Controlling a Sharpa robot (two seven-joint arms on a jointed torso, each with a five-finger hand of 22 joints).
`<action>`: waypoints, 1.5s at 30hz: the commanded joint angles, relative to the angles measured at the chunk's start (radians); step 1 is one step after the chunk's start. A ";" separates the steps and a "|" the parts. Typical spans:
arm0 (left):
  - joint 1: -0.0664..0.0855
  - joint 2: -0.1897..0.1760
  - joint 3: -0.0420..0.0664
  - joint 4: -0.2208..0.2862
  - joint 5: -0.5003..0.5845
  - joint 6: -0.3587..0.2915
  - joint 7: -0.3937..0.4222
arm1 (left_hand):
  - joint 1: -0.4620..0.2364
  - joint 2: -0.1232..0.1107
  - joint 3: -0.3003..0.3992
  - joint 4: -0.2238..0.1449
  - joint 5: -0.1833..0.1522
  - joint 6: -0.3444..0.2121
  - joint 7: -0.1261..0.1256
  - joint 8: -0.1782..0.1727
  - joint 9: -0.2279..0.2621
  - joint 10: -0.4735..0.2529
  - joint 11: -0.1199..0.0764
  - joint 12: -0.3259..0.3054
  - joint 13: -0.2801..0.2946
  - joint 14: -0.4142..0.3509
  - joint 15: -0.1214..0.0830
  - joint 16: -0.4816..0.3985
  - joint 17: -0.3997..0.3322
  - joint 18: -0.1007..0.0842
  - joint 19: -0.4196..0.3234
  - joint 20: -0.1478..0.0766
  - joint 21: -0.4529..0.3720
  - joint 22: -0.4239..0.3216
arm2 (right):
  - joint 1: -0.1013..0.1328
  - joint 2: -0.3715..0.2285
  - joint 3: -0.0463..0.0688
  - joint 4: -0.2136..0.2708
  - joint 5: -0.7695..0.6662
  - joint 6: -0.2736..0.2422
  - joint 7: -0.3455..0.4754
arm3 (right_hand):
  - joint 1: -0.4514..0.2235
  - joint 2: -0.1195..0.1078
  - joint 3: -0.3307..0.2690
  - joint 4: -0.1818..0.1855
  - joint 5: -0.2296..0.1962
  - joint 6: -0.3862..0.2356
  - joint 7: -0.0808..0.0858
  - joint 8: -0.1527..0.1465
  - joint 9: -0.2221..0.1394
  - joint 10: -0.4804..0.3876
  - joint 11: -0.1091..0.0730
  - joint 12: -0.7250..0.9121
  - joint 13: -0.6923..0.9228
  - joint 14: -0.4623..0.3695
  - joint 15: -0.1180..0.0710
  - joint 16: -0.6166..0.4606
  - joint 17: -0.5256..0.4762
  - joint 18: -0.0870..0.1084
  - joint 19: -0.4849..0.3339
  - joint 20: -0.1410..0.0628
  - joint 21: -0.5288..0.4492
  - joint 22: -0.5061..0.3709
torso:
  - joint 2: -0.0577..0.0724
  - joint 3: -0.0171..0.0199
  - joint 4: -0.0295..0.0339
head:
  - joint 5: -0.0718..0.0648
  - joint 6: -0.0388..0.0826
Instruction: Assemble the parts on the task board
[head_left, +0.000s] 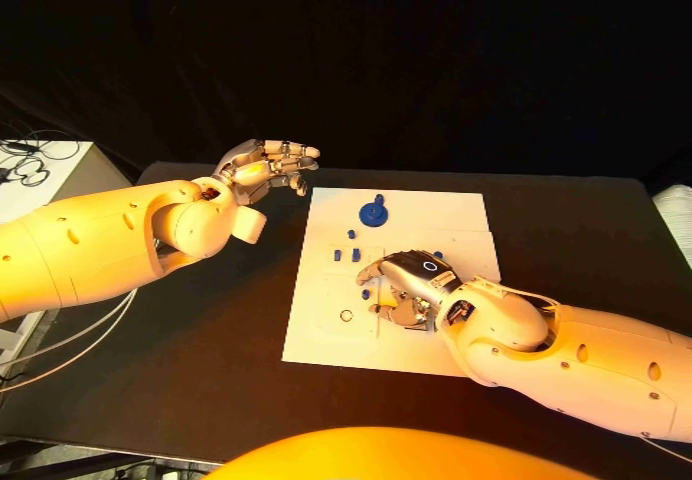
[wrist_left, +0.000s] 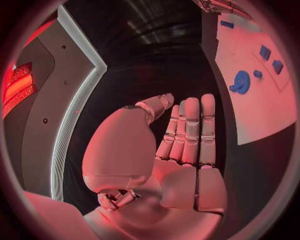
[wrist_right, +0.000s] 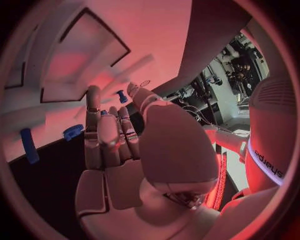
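We see a black table (head_left: 173, 340), matte and dark. On it lies the white task board (head_left: 325, 330), a flat plate near the table's middle, reaching toward the far edge, its long sides running near to far. We note bare tabletop on every side of the board.

Left hand (head_left: 268, 166) raised, empty, fingers apart; right hand (head_left: 404, 287) lowered, palm down.

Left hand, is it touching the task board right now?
Apart. In the head view the left hand is raised beside the task board's far left corner, dark table between them.
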 joint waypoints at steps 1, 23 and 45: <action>0.000 0.001 0.001 0.001 -0.002 0.020 0.002 | 0.002 -0.004 -0.003 -0.001 0.001 -0.007 -0.002 0.005 -0.001 -0.008 0.001 0.004 -0.001 -0.002 0.005 0.002 0.001 0.007 0.008 0.000 -0.002 0.000 | 0.008 -0.019 0.003 0.021 0.018 -0.048 0.007 | 0.021 0.001 -0.018 0.024 0.009 0.003 0.002 -0.006 -0.002 -0.013 -0.001 0.030 0.003 -0.004 -0.003 0.009 -0.003 0.002 0.010 0.005 -0.007 -0.003 | -0.001 -0.0004 0.0003 | -0.005 0.005; 0.000 0.007 0.001 -0.005 -0.002 0.027 0.000 | 0.001 -0.004 -0.003 0.000 0.000 -0.007 -0.002 0.007 -0.001 -0.010 0.002 0.005 -0.001 -0.004 0.006 0.002 0.001 0.007 0.009 0.000 -0.002 0.000 | 0.170 -0.216 0.037 0.014 0.184 0.139 -0.028 | -0.030 -0.047 0.051 0.059 0.025 0.030 0.010 -0.019 -0.015 0.080 -0.036 0.125 -0.017 0.157 -0.037 0.201 0.295 -0.056 0.214 -0.028 0.401 0.190 | -0.003 -0.0008 -0.0020 | -0.057 0.052; 0.000 0.007 0.001 -0.007 -0.002 0.023 -0.003 | -0.001 -0.003 -0.004 0.001 0.000 -0.007 -0.002 0.008 -0.001 -0.011 0.002 0.006 -0.001 -0.005 0.006 0.001 0.001 0.007 0.009 0.001 -0.002 0.000 | 0.166 -0.171 0.030 -0.048 0.117 0.280 -0.046 | 0.113 0.026 -0.211 0.182 0.021 0.034 -0.006 -0.009 -0.002 0.095 -0.045 0.166 -0.014 0.154 -0.043 0.192 0.282 -0.055 0.227 -0.032 0.390 0.195 | -0.001 -0.0008 -0.0020 | -0.061 0.045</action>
